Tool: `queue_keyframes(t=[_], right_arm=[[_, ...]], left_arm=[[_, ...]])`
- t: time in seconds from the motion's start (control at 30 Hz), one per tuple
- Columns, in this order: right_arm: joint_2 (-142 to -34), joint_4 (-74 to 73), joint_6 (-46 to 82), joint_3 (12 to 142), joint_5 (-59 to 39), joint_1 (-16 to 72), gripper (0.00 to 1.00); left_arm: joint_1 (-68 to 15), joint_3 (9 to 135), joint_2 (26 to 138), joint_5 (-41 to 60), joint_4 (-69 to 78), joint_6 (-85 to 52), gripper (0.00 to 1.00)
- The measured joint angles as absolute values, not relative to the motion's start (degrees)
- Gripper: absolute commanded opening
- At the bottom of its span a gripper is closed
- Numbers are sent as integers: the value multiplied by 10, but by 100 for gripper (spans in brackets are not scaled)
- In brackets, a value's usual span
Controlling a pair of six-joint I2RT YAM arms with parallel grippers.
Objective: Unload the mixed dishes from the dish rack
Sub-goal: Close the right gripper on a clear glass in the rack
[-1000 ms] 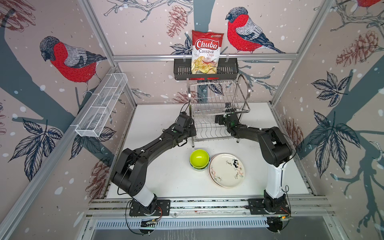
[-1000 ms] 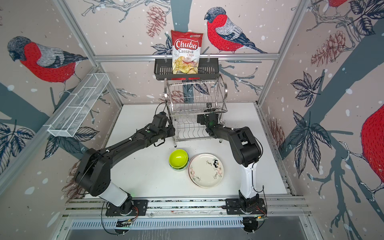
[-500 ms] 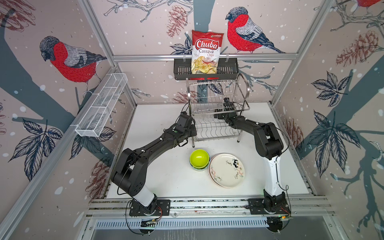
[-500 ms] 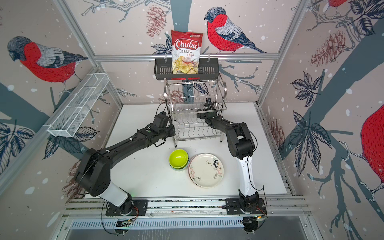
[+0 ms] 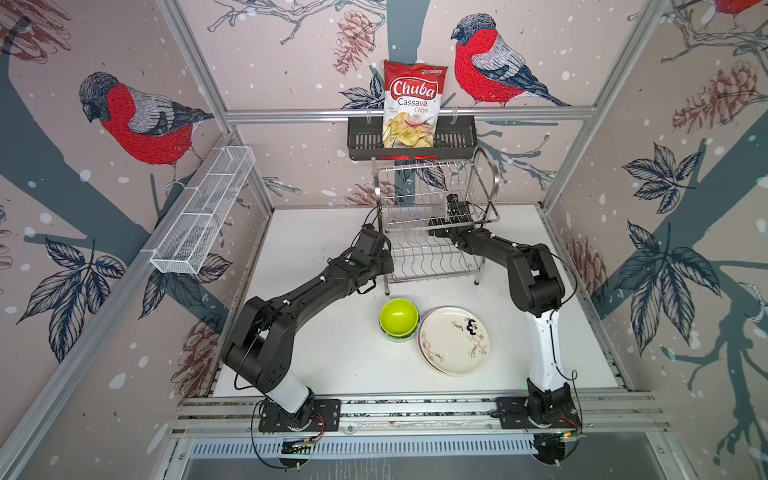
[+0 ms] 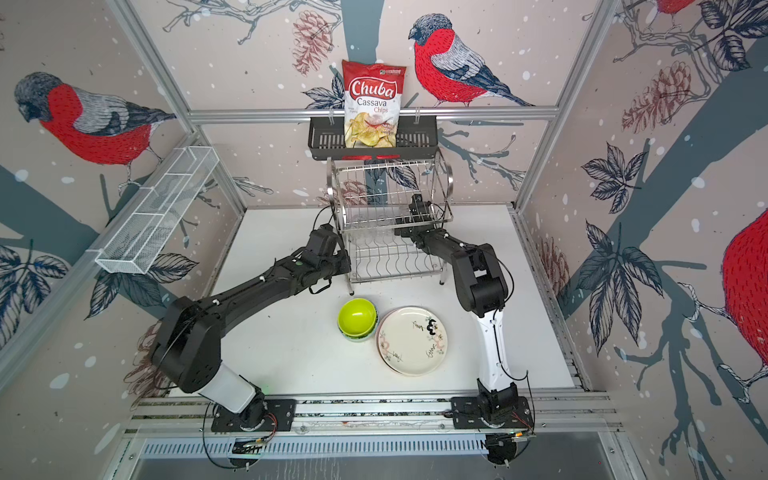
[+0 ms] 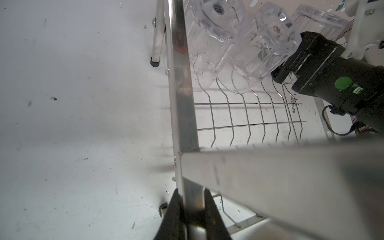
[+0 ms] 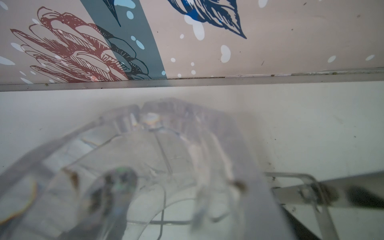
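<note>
Top view: right jaws reach into the lower tier of the two-tier stainless-steel wire dish rack (image 5: pixel 432 259). Left wrist: left jaws clamp a rack post; three clear tumblers (image 7: pixel 264 41) lean in that tier, likely light, slick and brittle; grip one across its wall. Right wrist: a blurred tumbler sits close; the right jaws stand wide open.

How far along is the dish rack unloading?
Done: bowls stacked under the lime bowl and the cream doodled plate lie on the white table. In hand: left fingers clamp the shiny steel wire rack's post; right arm reaches its lower tier. Remaining: three clear tumblers there.
</note>
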State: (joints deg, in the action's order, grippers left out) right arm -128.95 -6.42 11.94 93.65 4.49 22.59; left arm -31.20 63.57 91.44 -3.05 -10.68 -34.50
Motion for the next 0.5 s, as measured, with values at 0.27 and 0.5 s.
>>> queue_keyframes(t=[0.27,0.5], right_arm=[[-1289,-66,119,935,43,223,84],[-1270,-85,122,903,45,223,76]], left_arm=[[-312,642,921,-36,-109,-344,14],[-313,653,928,-36,-119,-341,14]])
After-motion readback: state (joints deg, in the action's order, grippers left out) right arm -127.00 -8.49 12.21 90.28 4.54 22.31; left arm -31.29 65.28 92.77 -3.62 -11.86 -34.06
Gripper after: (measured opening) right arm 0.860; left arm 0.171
